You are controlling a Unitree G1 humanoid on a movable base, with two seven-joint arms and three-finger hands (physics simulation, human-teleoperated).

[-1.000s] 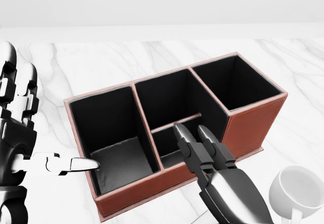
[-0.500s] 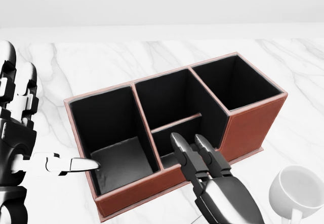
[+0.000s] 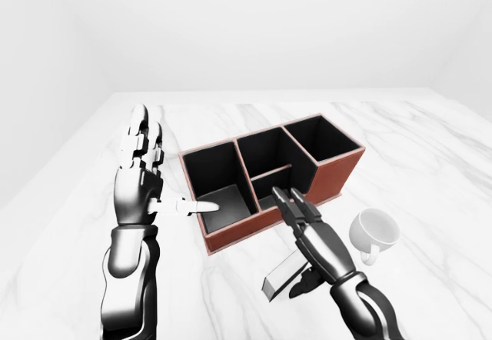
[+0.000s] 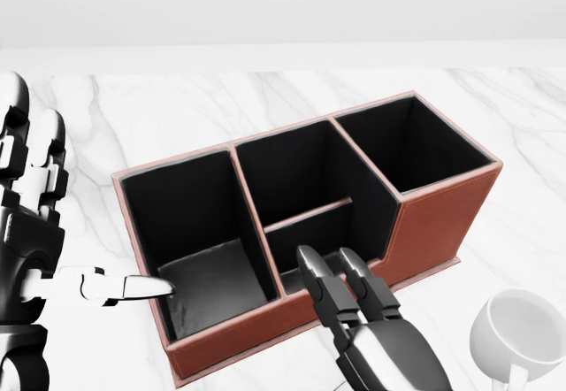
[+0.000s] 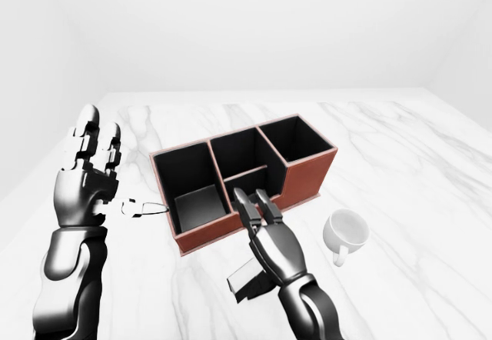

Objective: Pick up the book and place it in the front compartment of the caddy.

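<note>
The brown caddy [image 3: 332,175] with black compartments stands on the marble table [image 3: 430,148]; its low, shallow compartment [image 4: 311,239] lies in the middle of its near side. My right hand [image 3: 301,236] hovers just below that side in the view, fingers stretched toward it. Under its palm a white book [image 3: 281,274] lies on the table, not yet held. My left hand [image 3: 157,178] is raised left of the caddy, open, its thumb pointing at the left compartment [image 4: 208,280].
A white mug [image 3: 374,231] stands on the table right of my right hand, close to the caddy's right end. The table's left edge runs near my left arm, with a plain white wall beyond the table's top edge.
My right hand has drawn back toward the bottom of the head view, its fingertips leaving the caddy's middle compartment for its near wall. The left hand, caddy and mug have stayed put.
</note>
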